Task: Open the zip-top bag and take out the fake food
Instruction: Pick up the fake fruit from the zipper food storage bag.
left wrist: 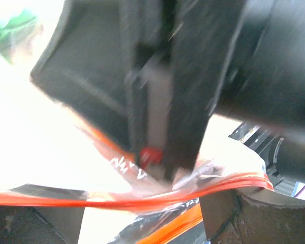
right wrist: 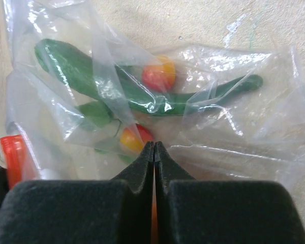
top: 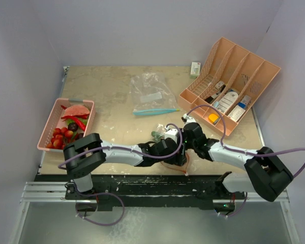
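The zip-top bag (right wrist: 208, 117) is clear plastic with an orange seal strip (left wrist: 66, 199) and lies at the table's front middle (top: 160, 133). Inside it I see fake food: long green vegetables (right wrist: 142, 99) and two red-and-yellow fruits (right wrist: 159, 73). My right gripper (right wrist: 154, 145) is shut on the bag's orange edge, which shows between its fingers. Both grippers meet over the bag in the top view, the right gripper (top: 178, 143) just behind the left gripper (top: 174, 155). My left gripper (left wrist: 142, 211) is open, its fingers wide apart either side of the orange strip; that view is blurred.
A pink basket (top: 47, 127) at the left holds more fake food (top: 66, 133). A second clear bag with a blue seal (top: 153, 96) lies behind the arms. A pink divided organizer (top: 254, 76) with bottles and boxes stands at the back right, a small box (top: 195, 68) beside it.
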Controlling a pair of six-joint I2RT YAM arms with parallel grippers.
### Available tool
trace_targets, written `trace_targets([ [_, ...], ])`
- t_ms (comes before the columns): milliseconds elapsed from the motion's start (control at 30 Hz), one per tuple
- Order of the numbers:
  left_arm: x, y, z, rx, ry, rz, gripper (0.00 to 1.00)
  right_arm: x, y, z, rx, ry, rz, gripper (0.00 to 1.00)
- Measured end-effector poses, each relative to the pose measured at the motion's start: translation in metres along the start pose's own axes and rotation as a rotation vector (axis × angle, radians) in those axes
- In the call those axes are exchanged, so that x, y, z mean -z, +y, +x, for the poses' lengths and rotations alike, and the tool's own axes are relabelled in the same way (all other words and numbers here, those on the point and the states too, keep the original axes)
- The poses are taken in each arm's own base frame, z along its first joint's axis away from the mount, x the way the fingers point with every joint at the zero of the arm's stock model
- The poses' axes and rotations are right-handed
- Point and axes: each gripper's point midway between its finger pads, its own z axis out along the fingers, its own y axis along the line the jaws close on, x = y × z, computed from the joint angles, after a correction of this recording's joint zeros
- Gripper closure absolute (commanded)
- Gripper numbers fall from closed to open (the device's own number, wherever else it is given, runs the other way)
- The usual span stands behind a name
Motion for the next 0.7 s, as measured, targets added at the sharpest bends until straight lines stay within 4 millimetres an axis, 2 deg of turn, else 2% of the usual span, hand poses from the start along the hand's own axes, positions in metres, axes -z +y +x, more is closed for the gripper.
trace_targets([
  [167, 0.029, 0.015, 0.011, -0.014, 0.051, -0.023, 0.33, -0.003, -0.006, -0.002, -0.014, 0.011, 0.006, 1.0],
  [300, 0.061, 0.012, 0.014, -0.049, 0.109, -0.004, 0.33, -0.011, -0.013, 0.0, -0.013, 0.036, 0.026, 1.0],
  [467, 0.103, 0.01, 0.014, -0.102, 0.174, 0.012, 0.33, -0.022, -0.008, -0.001, -0.008, 0.061, 0.004, 1.0],
  [700, 0.138, 0.018, 0.022, -0.132, 0.279, -0.031, 0.35, -0.029, -0.005, -0.006, 0.0, 0.049, -0.01, 1.0],
])
